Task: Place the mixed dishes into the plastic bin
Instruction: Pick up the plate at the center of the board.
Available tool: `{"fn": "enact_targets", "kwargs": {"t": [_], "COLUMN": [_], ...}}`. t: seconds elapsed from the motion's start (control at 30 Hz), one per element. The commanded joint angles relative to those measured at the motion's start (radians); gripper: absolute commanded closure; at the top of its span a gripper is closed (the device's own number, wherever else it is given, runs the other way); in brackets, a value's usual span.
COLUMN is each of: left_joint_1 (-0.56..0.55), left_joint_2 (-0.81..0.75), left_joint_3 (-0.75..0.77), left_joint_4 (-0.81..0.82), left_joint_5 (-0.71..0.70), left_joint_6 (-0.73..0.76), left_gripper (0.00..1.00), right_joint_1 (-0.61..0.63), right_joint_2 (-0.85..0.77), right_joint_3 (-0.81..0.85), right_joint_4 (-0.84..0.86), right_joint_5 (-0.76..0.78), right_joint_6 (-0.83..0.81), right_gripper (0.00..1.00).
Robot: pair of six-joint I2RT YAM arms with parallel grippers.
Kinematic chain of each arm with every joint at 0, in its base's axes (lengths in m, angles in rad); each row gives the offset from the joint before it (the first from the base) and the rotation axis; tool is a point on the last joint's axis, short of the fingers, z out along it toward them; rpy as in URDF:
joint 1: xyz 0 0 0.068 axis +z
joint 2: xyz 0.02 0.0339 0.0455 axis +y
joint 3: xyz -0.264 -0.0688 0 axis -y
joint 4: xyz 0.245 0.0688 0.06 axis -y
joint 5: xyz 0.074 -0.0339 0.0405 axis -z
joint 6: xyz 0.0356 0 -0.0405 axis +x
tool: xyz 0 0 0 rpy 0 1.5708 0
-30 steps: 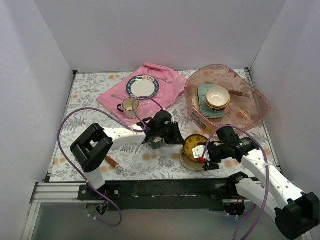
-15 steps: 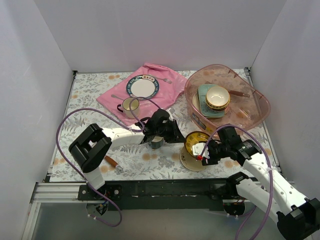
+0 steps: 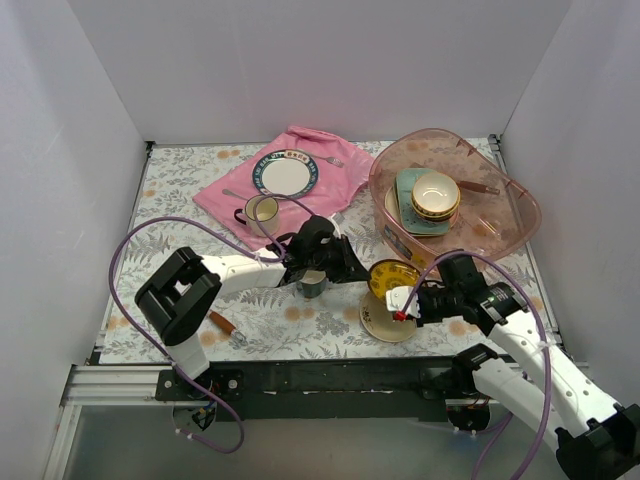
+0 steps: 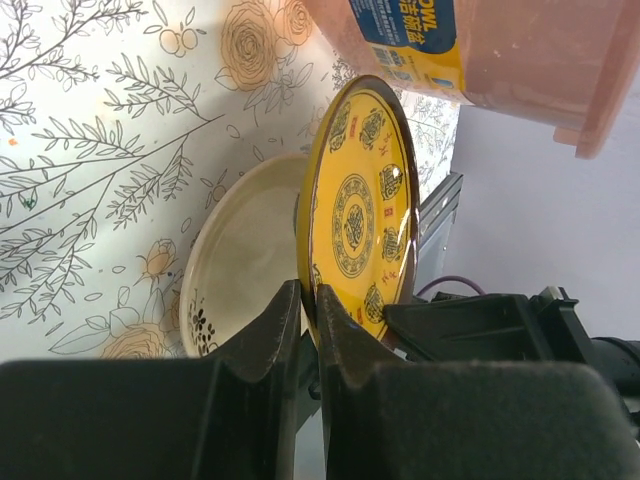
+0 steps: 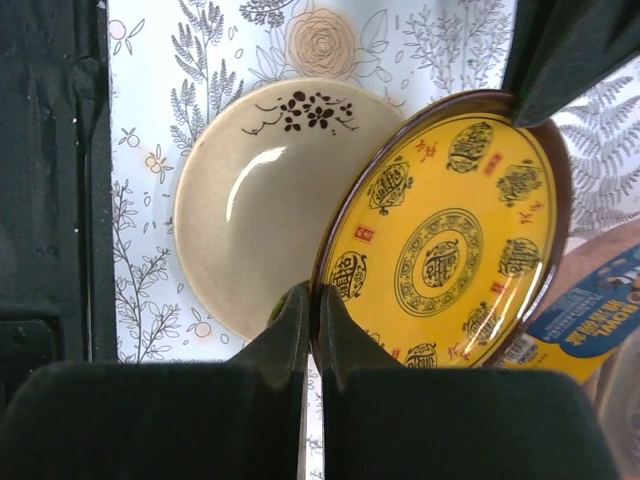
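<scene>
The yellow plate (image 3: 392,280) was held tilted on edge by the surface's (image 3: 180,190) near edge, just before the plastic bin (image 3: 520,205). Its dark rim was pinched by the left gripper (image 4: 308,292) on one side and clamped by the right gripper (image 5: 313,292) on the other. A cream plate (image 5: 250,210) was seen flat beneath.
</scene>
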State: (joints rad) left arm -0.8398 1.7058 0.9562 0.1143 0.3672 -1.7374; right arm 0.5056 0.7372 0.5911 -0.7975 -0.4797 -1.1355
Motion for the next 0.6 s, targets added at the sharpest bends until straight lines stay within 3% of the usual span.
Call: {"fn": "enact_targets", "kwargs": {"t": [0.0, 0.17, 0.3, 0.43, 0.57], "left_joint_1": [-0.008, -0.008, -0.008, -0.007, 0.002], "left_joint_2": [-0.08, -0.112, -0.166, -0.244, -0.319], "left_joint_3": [0.004, 0.006, -0.002, 0.004, 0.021], "left_joint_4": [0.048, 0.022, -0.01, -0.067, -0.163], "left_joint_5": [0.064, 0.05, 0.016, -0.036, -0.101], "left_joint_6": [-0.014, -0.001, 0.022, 0.059, 0.117], "left_gripper": [1.0, 1.0, 0.66, 0.45, 0.3], "right_joint_1": [0.004, 0.004, 0.004, -0.001, -0.009], "right_joint_2": [-0.013, -0.016, -0.013, -0.009, 0.002], "right_joint_3": [0.061, 0.145, 0.211, 0.248, 0.302], "right_joint_4": [-0.002, -0.052, -0.085, -0.089, -0.104], "right_joint_5": [-0.023, -0.079, -0.135, -0.158, -0.189], "right_joint_6": [0.02, 0.057, 0.081, 0.105, 0.123], "right_gripper": [0.99, 0.99, 0.99, 0.99, 0.99]}}
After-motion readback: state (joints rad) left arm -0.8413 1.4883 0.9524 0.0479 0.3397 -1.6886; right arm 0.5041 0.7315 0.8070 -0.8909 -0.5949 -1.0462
